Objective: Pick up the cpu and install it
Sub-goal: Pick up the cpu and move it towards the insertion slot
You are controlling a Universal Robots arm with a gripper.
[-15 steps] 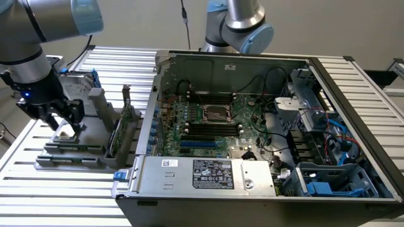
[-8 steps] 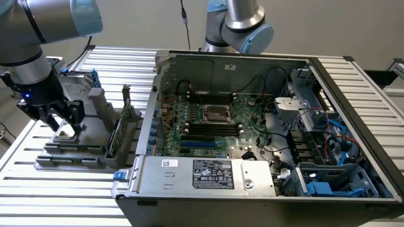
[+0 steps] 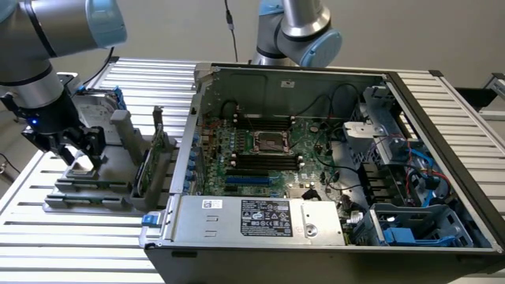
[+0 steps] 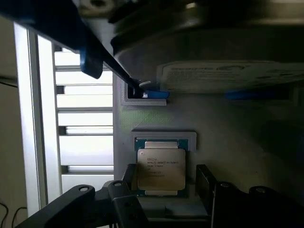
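The cpu [image 4: 161,168], a small square chip with a silver-grey top and printed text, lies flat in a framed recess of the grey fixture [image 4: 237,128]. In the exterior view the cpu [image 3: 81,172] is at that view's left, directly under my gripper [image 3: 75,157]. In the wrist view my gripper [image 4: 166,183] is open, with one dark finger [image 4: 130,178] at one side of the chip and the other finger [image 4: 204,183] a small gap off its opposite side. The motherboard's cpu socket [image 3: 268,142] sits empty in the middle of the open computer case [image 3: 442,118].
A silver hard drive with blue brackets [image 3: 99,109] stands on the fixture just behind my gripper. Upright grey posts and a green expansion card stand on the fixture's right part, next to the case wall. A second robot arm [image 3: 296,29] rises behind the case. The slatted table [image 3: 71,242] surrounds everything.
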